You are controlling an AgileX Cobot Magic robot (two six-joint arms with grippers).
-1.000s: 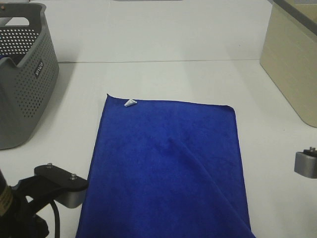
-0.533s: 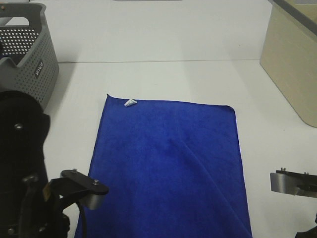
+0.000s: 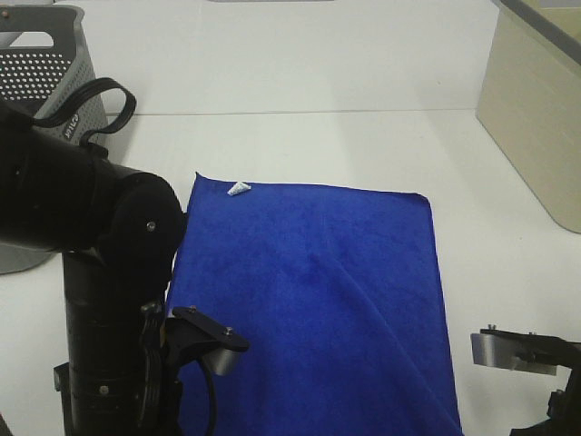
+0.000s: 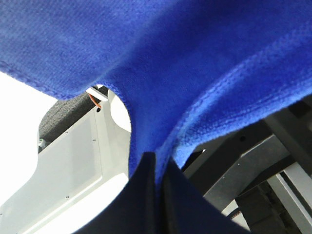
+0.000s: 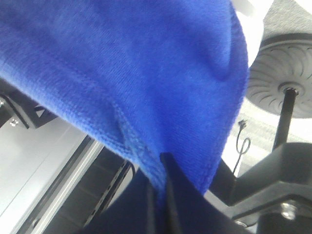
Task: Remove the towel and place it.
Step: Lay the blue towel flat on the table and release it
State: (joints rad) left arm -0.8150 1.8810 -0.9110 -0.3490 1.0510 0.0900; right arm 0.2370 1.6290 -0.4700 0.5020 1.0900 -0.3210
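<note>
You had the towel (image 3: 309, 300) spread flat on the table (image 3: 363, 136), with its near edge running off the table's front edge, where both arms met it. Your left gripper (image 4: 157, 163) was pressed together on the hem near the towel's near left corner, and your right gripper (image 5: 163, 163) was pinching the hem near the near right corner. In both wrist views the blue cloth draped from the closed tips. The white tag (image 3: 238, 189) sat at the towel's far left corner, and a diagonal crease (image 3: 381, 318) crossed its right half. I judged the plush light, soft and limp: it would sag between the two holds, fold on itself and drag on the tabletop. The corner hems looked like the sensible places to hold, kept well apart. The grey basket (image 3: 45, 73) stood at the table's far left corner, apart from the towel.
</note>
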